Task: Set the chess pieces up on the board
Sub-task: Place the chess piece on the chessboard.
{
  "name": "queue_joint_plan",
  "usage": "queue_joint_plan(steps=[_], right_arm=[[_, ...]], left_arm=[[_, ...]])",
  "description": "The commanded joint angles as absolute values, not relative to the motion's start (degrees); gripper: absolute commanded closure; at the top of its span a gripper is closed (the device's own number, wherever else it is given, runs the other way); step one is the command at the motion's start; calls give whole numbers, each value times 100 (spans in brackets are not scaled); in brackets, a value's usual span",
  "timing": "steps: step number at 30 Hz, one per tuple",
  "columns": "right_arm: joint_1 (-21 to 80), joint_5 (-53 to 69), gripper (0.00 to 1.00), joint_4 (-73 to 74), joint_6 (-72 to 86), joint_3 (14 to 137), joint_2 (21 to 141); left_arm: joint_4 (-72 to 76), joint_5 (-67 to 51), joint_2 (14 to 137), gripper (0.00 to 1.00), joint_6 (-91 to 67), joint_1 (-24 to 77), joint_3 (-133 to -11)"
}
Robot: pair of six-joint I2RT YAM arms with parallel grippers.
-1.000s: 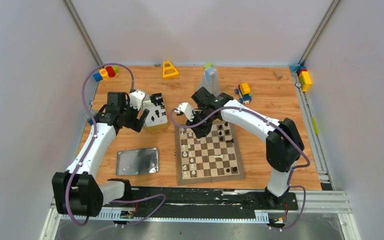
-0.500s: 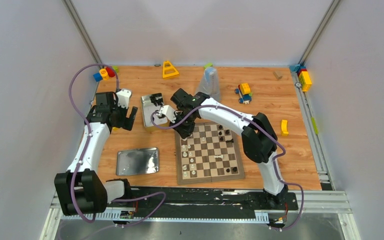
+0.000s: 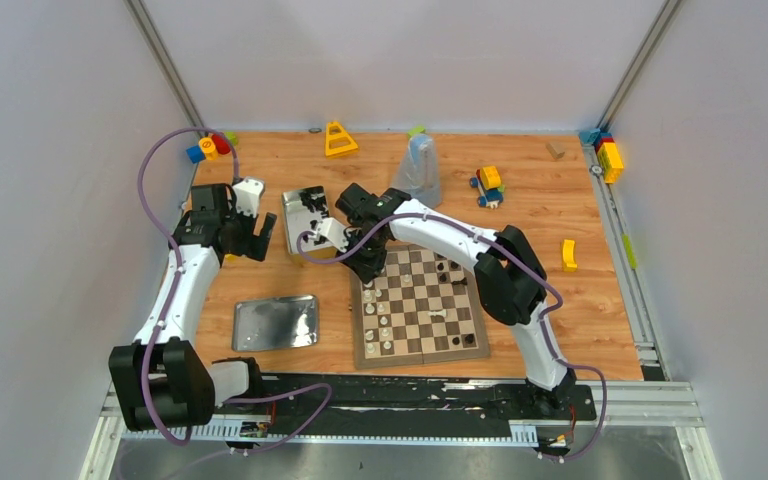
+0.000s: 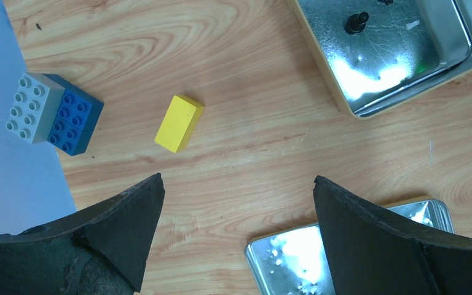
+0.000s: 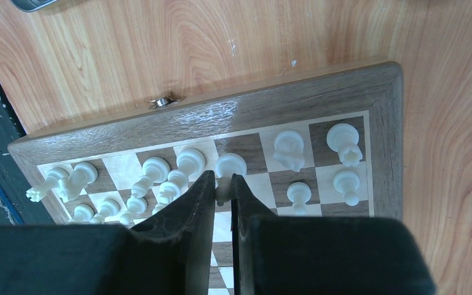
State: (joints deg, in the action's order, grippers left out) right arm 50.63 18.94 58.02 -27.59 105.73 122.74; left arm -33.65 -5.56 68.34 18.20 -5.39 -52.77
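Most white pieces point(image 5: 289, 150) stand on the board point(image 5: 221, 110) beneath the right hand point(image 5: 222, 184), which grips a bishop point(image 5: 229, 165), while black pieces point(image 4: 356, 22) wait in the tin point(image 4: 344, 107) ahead of the spread left hand point(image 4: 238, 184).

Board point(image 3: 418, 305) at centre of table point(image 3: 540, 220); pieces point(image 5: 289, 149) on its left files. Lid point(image 3: 276, 322) left of board; tin point(image 3: 292, 212) behind lid.

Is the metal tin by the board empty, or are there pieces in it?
Not empty. The left wrist view shows a black chess piece inside the tin, on its shiny floor; the tin's far part is cut off.
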Motion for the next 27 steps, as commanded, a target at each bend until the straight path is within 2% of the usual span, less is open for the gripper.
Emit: queue_joint_plan(steps=[1, 18, 27], right_arm=[[5117, 1881, 94, 5805, -2874, 10854, 12366], [5166, 1808, 91, 5813, -2902, 10811, 12464], [5160, 1732, 67, 5809, -2844, 10861, 12402]], left_arm=[[-3322, -668, 6846, 1, 1739, -606, -5416], [-3298, -745, 6830, 2, 1773, -615, -5388], [-3321, -764, 6821, 2, 1775, -609, -5388]])
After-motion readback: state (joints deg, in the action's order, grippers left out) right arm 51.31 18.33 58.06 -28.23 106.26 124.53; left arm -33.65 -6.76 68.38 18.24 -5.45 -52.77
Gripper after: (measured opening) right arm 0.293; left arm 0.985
